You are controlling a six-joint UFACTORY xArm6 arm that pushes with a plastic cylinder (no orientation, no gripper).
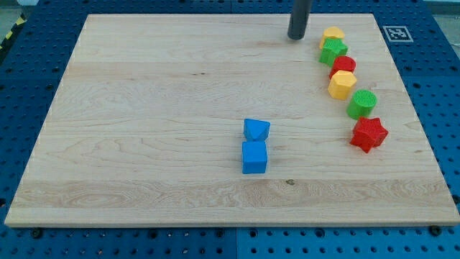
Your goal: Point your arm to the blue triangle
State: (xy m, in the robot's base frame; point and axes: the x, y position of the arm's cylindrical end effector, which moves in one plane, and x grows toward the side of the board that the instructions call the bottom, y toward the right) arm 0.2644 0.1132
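My tip (297,37) is resting near the view's top of the bench (144,108), just left of a yellow block (332,34) heading a curved row of green (333,50), red (343,65), yellow (342,84), green (362,103) and red star (369,134) blocks. There being no gripper, nothing is opening or clamping. The blue triangle (256,130) is sitting well apart toward the view's bottom, touching a blue cube (254,157) below it.

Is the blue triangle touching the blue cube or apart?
Touching: the blue triangle sits against the blue cube, no board showing between. My tip is far off.
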